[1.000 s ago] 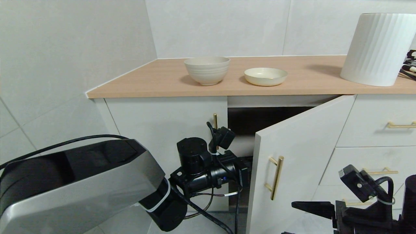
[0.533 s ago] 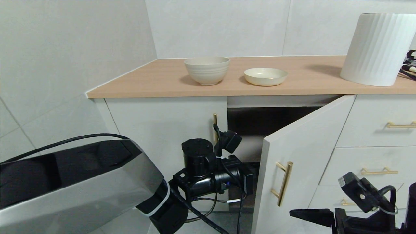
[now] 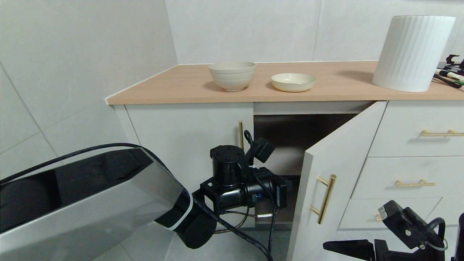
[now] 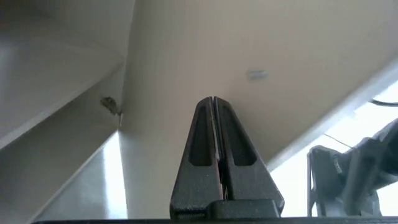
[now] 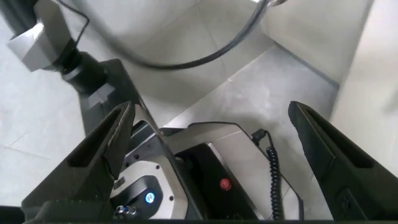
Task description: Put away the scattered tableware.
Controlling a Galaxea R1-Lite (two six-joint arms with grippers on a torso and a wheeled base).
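Status: early. Nothing stowed yet.
- cream ribbed ceramic bowl (image 3: 232,75) + shallow cream dish (image 3: 293,82) both sit on the light wood-grain countertop (image 3: 174,88), side by side, near but apart, bowl to the left.
- white flat-panel cabinet door (image 3: 337,170) under them is swung open, dark cabinet interior (image 3: 297,127) exposed. Looks like the storage spot, so I'd call the access step still under way.
- Left to do: finish opening the door, pick + place each piece, prob. shut the door after.

Grippers:
- L gripper (image 4: 213,102): fingers pressed together, nothing between them. Arm is low at the cabinet opening, beside the door's free edge. Tips aim at a pale flat panel; contact or not, can't tell.
- R gripper (image 5: 214,155): spread wide, empty, down low in front of the drawers, well away from the counter.

Materials/shapes:
- bowl: deep, round, matte glaze, horizontal ridges on the outer wall. Rim grab prob. OK.
- dish: low, thin rim, glossier. Less lip to pinch, may slide on the smooth top.
- door + drawer fronts: smooth white laminate w/ slim brass bar handle (image 3: 325,198).
- tall white fluted cylinder (image 3: 413,52) at the counter's right end, well apart from the tableware.
- walls: large pale tiles.
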